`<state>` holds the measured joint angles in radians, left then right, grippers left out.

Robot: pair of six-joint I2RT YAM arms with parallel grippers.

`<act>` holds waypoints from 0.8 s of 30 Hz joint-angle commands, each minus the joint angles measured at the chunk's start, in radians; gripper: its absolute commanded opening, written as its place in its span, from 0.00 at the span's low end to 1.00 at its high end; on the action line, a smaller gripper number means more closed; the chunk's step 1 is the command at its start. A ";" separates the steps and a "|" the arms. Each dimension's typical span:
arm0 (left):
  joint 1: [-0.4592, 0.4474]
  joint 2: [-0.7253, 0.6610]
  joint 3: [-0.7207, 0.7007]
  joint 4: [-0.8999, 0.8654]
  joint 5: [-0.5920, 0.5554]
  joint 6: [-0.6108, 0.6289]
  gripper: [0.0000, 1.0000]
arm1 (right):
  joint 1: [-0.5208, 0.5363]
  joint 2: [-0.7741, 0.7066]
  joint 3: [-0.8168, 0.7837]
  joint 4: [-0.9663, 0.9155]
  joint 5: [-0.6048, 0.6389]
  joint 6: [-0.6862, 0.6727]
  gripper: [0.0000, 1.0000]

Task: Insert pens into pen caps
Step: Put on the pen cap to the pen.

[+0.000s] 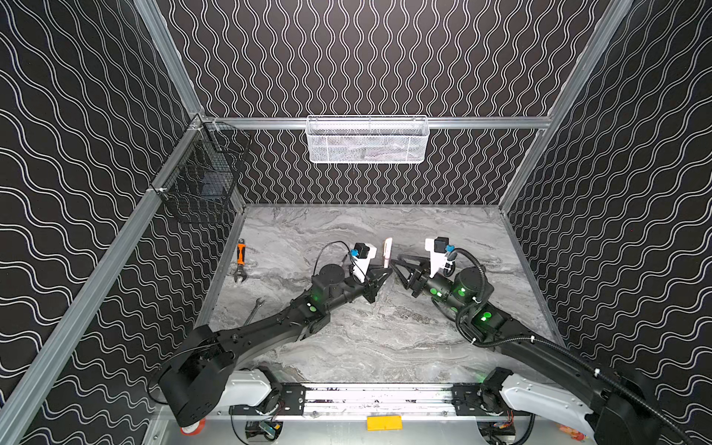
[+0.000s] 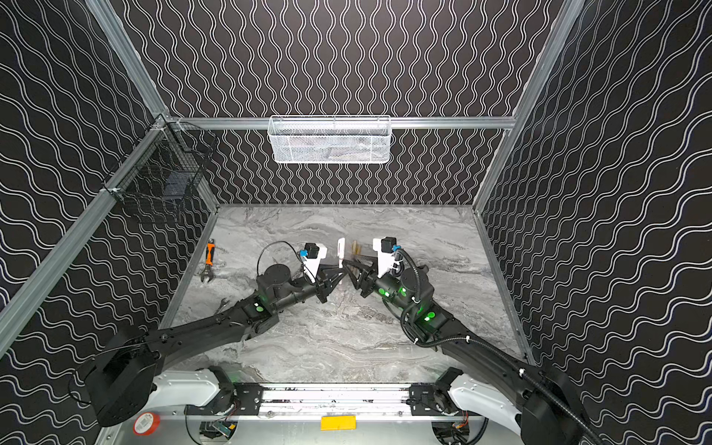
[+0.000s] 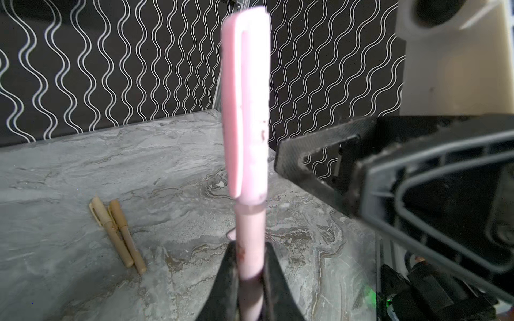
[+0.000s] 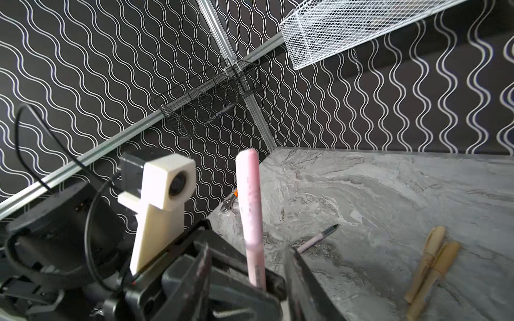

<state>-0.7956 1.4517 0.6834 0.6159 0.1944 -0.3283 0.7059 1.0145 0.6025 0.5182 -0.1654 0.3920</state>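
Left claw (image 3: pixel 250 250) clamped upright pink pen (image 3: pixel 250 228), pink cap (image 3: pixel 247 105) on its top. Right claw (image 4: pixel 247 247) stood open, jaws still short of it. Print on pens unreadable. Capped tan pens (image 3: pixel 111 233), uncapped pink pen (image 4: pixel 317 238) lay on surface (image 1: pixel 346 339); wrench (image 1: pixel 240 254) near wall.

We see a robot test cell, as in a lab: aluminium frame (image 1: pixel 481 122), wave-patterned walls (image 1: pixel 385 57), marble-look table (image 1: pixel 346 346), white wire basket (image 1: pixel 368 140).
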 commanded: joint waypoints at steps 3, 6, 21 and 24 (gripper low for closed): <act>0.000 -0.014 0.029 -0.048 -0.060 0.104 0.00 | 0.000 -0.028 0.041 -0.154 0.046 -0.109 0.58; 0.001 -0.024 0.036 -0.080 -0.062 0.135 0.00 | 0.000 0.024 0.182 -0.357 0.043 -0.180 0.52; -0.004 -0.058 0.024 -0.106 -0.053 0.138 0.00 | -0.029 0.186 0.496 -0.491 -0.069 -0.081 0.42; -0.004 -0.059 0.018 -0.099 -0.049 0.132 0.00 | -0.031 0.201 0.506 -0.487 -0.089 -0.074 0.40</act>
<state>-0.7979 1.3968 0.7055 0.4992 0.1356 -0.2039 0.6746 1.2057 1.0920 0.0364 -0.2157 0.2993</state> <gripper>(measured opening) 0.135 0.403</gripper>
